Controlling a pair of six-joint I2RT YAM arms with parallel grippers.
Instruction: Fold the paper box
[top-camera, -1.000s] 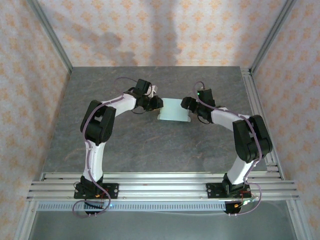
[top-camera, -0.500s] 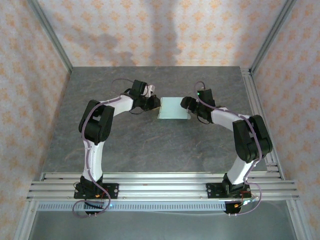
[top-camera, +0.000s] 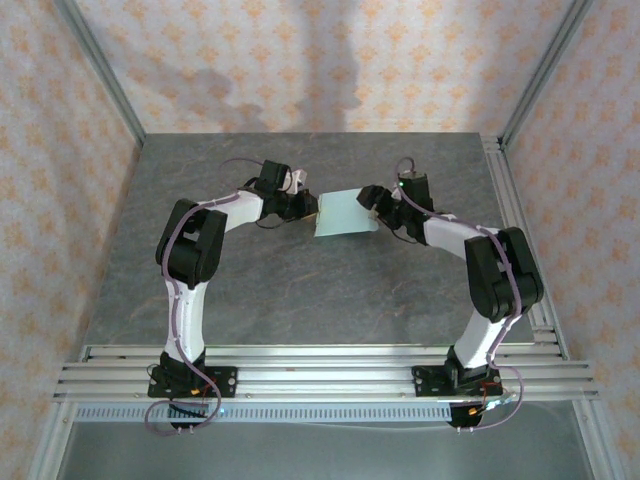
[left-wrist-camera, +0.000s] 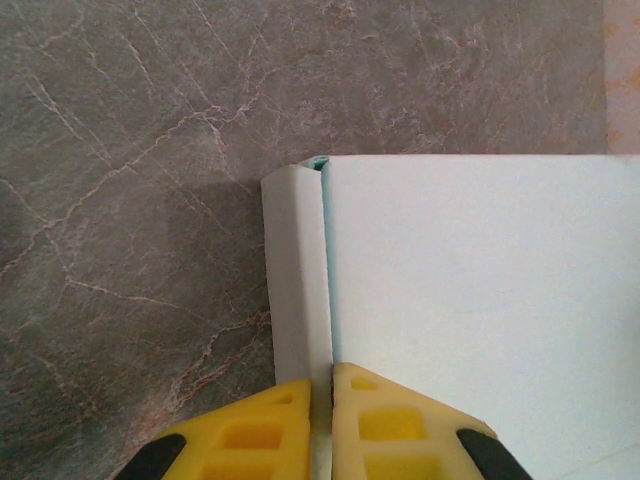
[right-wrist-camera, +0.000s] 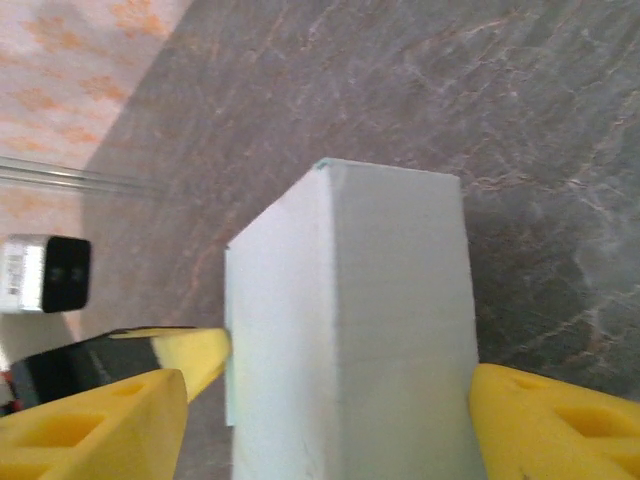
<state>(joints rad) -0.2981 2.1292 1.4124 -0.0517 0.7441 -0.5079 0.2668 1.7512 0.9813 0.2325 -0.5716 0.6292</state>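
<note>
**Grey bench (top-camera: 300, 290), fold half done**

On the veined stone surface, between patterned walls, the paper box (top-camera: 345, 213) lay mid-bench between the two arms. It looked partly formed: a broad panel met a side wall at a crease, while a narrow flap along its left edge seemed yet to be tucked. The left claw (left-wrist-camera: 320, 385) was pressed together, pinching that edge. The right claw (right-wrist-camera: 330, 400) stood spread wide astride the box, one finger against its wall; whether it squeezed, I could not tell.
</note>
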